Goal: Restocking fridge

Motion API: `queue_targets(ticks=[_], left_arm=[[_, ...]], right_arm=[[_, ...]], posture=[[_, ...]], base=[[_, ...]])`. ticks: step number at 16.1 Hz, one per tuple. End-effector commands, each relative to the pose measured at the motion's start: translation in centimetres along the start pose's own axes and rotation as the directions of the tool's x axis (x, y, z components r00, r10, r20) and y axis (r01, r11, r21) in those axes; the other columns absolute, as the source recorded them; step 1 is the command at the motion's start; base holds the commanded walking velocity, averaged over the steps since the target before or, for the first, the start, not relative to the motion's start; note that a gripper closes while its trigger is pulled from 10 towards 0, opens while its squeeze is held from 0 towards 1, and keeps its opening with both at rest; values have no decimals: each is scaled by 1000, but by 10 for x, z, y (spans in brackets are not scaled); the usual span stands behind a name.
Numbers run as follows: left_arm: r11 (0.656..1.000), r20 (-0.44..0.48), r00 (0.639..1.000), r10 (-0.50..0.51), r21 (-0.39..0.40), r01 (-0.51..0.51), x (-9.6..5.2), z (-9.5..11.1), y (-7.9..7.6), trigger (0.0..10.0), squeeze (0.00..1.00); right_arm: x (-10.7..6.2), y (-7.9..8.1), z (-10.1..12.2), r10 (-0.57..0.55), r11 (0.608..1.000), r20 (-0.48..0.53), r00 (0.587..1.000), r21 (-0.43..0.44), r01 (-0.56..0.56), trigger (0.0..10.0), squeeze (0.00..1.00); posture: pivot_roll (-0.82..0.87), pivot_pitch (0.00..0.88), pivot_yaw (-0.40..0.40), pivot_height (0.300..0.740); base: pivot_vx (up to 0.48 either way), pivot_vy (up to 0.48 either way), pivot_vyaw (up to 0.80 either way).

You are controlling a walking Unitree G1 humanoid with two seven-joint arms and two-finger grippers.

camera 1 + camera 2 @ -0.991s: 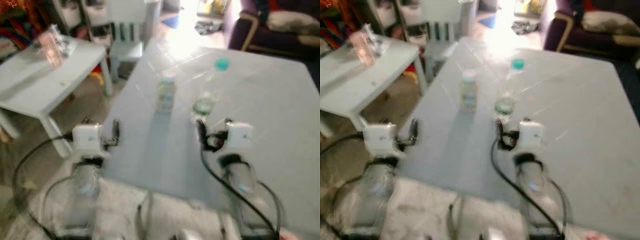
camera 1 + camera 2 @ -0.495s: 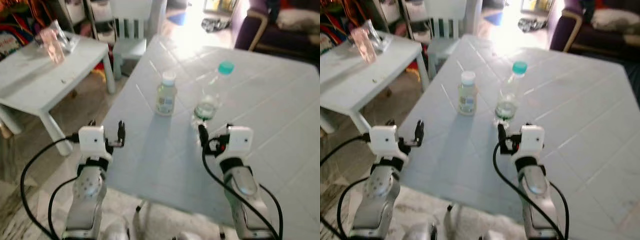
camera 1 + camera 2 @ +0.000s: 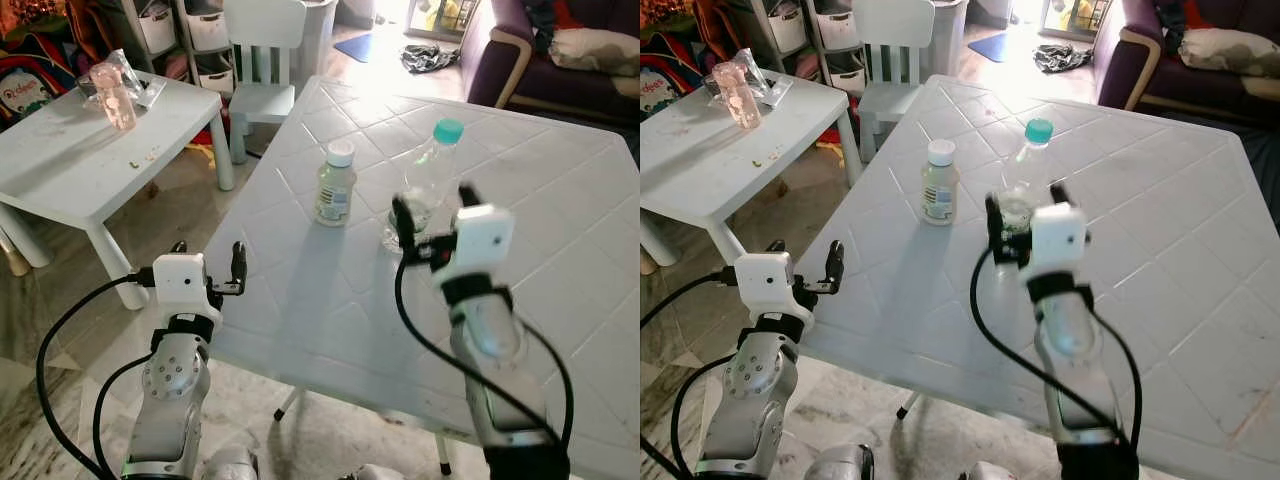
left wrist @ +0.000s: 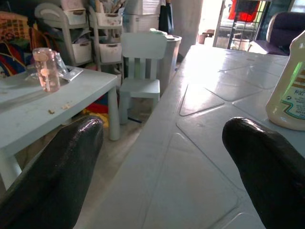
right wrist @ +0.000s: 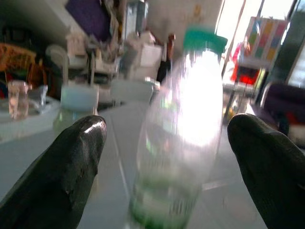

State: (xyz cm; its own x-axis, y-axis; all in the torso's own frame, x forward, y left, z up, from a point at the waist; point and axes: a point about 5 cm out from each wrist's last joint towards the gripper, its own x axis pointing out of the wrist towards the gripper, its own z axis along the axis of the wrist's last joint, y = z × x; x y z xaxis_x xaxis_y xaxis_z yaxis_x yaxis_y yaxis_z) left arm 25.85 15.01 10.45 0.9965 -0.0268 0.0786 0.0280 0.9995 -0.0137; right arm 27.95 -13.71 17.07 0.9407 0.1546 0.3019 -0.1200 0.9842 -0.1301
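A white tiled table (image 3: pixel 560 180) carries a clear green-capped bottle (image 3: pixel 425 180) and a small white-capped bottle (image 3: pixel 336 184).

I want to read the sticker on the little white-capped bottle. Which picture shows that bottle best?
The right eye view: the whole white-capped bottle stands sharp on the table. The left eye view shows it too. The left wrist view catches its side at the edge.

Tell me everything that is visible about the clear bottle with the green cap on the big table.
The clear bottle looks like thin transparent plastic with a teal-green screw cap and a greenish band near its base. It stands upright on the white tiled table, to the right of a smaller bottle with a white cap. It seems almost empty. The right gripper is open, its fingertips still short of it, touching nothing.
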Motion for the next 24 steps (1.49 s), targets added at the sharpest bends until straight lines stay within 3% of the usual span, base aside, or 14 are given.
queue_targets(ticks=[1,9,16,18,19,20,21,24], left_arm=[[1000,-4,1000,-16,-2,16,1,-1,-2,10000,0],[1000,0,1000,-21,-6,21,3,0,-4,10000,0],[1000,-12,1000,-28,-2,28,3,-3,-5,10000,0],[999,-15,999,-33,-4,33,4,-4,-7,10000,0],[999,-16,999,-34,-5,34,4,-4,-7,10000,0],[999,-16,999,-38,-6,38,3,-4,-8,10000,0],[999,-20,999,-41,-5,41,3,-6,-9,10000,0],[999,-24,999,-48,-5,48,3,-6,-9,10000,0]], right_arm=[[6,-7,10,-23,1000,43,999,-14,23,10000,0],[32,-31,26,-81,995,102,991,-49,86,10000,0],[59,-39,28,-95,995,48,994,-38,97,10000,0],[70,-45,24,-125,992,-24,992,6,126,10000,0],[71,-45,24,-121,993,-29,992,2,121,8235,0],[72,-44,24,-110,994,-31,993,-1,110,902,0],[74,-42,24,-102,995,-32,994,6,102,0,0],[76,-38,27,-89,995,-32,996,31,90,0,0]], posture=[[105,94,-47,740],[110,89,-51,740],[115,93,-51,740],[114,94,-52,740],[116,94,-52,740],[118,96,-52,740],[119,96,-52,740],[117,98,-51,740]], base=[[0,0,0],[0,0,0],[0,0,0],[0,0,0],[0,0,0],[0,0,0],[0,0,0],[0,0,0]])
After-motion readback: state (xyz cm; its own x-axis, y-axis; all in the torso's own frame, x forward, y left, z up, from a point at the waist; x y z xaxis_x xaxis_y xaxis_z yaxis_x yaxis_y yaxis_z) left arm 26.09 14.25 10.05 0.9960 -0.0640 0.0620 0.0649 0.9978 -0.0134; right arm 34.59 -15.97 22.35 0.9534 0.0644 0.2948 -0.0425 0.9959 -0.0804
